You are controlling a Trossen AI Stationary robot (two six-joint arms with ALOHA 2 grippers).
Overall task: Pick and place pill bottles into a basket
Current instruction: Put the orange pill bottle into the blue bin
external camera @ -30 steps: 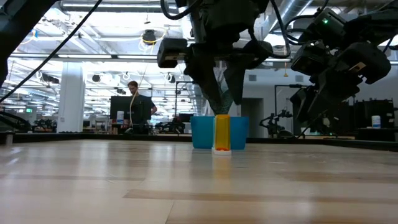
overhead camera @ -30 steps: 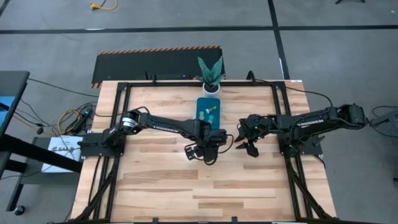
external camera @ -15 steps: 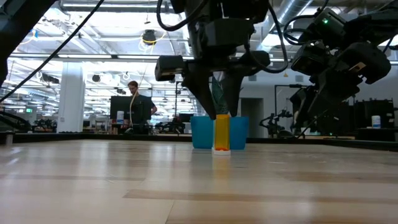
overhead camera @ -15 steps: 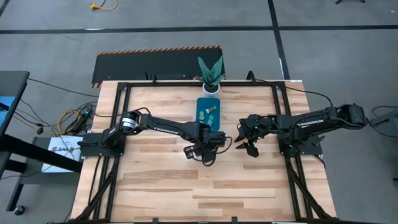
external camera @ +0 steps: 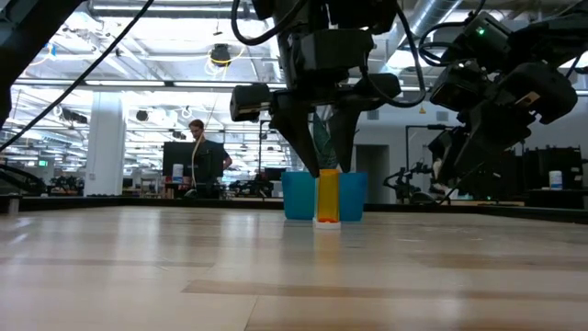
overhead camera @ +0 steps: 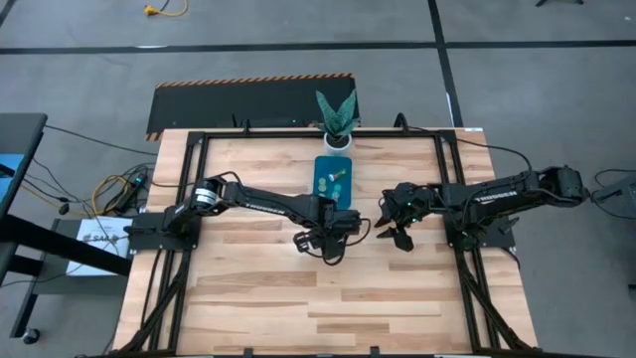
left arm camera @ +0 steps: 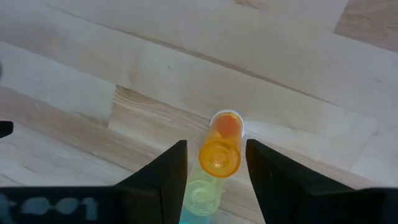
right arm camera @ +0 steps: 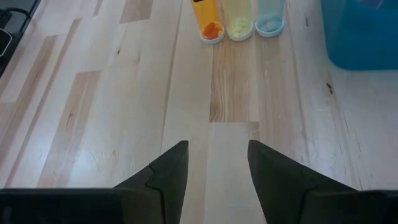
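Three tiny bottles stand in a row on their white caps on the wooden table: orange (right arm camera: 207, 17), yellow (right arm camera: 238, 18) and pale blue (right arm camera: 270, 15). They are just near of the teal basket (overhead camera: 335, 175), which holds a few small bottles. My left gripper (left arm camera: 216, 168) is open and points down over the orange bottle (left arm camera: 219, 154). Its fingers stand on either side of the bottle's upper end (external camera: 328, 176) without touching. The yellow bottle (left arm camera: 202, 194) stands beside it. My right gripper (overhead camera: 397, 236) is open and empty, hovering to the right of the row.
A white pot with a green plant (overhead camera: 338, 127) stands at the table's far edge, behind the basket. Black frame rails (overhead camera: 199, 179) run along the table's sides. Bare wood lies toward the near edge (overhead camera: 328, 298). A person (external camera: 197, 152) stands far back in the room.
My left gripper has come down over the orange bottle, from above its top to having its fingertips level with the bottle's upper end. The bottles have stayed where they were.
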